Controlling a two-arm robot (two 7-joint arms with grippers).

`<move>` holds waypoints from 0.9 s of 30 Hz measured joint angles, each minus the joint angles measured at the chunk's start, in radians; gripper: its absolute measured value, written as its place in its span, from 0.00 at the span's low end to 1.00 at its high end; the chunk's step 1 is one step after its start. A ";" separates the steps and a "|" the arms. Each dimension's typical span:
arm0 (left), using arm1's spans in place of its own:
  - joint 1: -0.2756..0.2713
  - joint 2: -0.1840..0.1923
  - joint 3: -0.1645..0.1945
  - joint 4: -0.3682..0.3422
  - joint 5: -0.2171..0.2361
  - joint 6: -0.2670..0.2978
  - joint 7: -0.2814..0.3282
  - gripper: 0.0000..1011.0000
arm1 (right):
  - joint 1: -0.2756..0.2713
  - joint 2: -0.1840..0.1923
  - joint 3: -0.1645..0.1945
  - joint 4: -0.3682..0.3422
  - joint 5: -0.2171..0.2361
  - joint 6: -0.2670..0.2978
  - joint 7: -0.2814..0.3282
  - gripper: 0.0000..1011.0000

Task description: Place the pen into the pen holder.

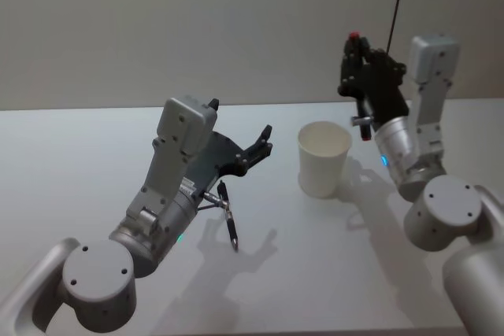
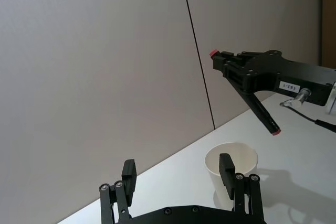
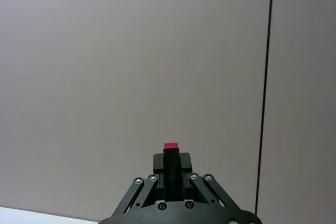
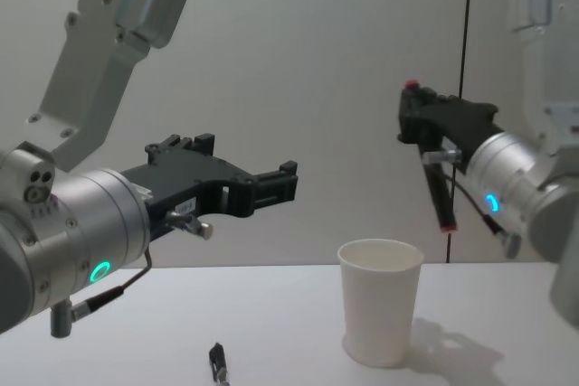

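The pen holder [image 1: 323, 159] is a white paper cup standing upright on the table; it also shows in the chest view [image 4: 380, 300] and the left wrist view [image 2: 231, 169]. My right gripper [image 4: 416, 108] hangs in the air just right of the cup and above its rim, shut on a black pen [image 4: 440, 189] with red ends that slants down toward the table. From its own wrist, the pen [image 3: 170, 156] sits between the closed fingers. My left gripper [image 1: 239, 125] is raised left of the cup, open and empty [image 2: 177, 167].
A second black pen [image 1: 231, 224] lies on the white table [image 1: 79, 163] beneath my left arm, its tip in the chest view [image 4: 217, 363]. A plain wall with a thin dark vertical line [image 4: 466, 33] stands behind the table.
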 joint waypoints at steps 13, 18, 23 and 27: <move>0.000 0.000 0.000 0.000 0.000 0.000 0.000 0.99 | 0.094 -0.043 -0.017 0.229 -0.053 -0.178 -0.015 0.17; 0.000 0.000 0.000 0.000 0.000 0.000 0.000 0.99 | 0.125 -0.054 -0.018 0.308 -0.069 -0.232 -0.026 0.17; 0.000 0.000 0.000 0.000 0.000 0.000 0.000 0.99 | 0.168 -0.069 -0.019 0.413 -0.085 -0.305 -0.039 0.17; 0.000 0.000 0.000 0.000 0.000 0.000 0.000 0.99 | 0.195 -0.079 -0.018 0.480 -0.091 -0.353 -0.049 0.17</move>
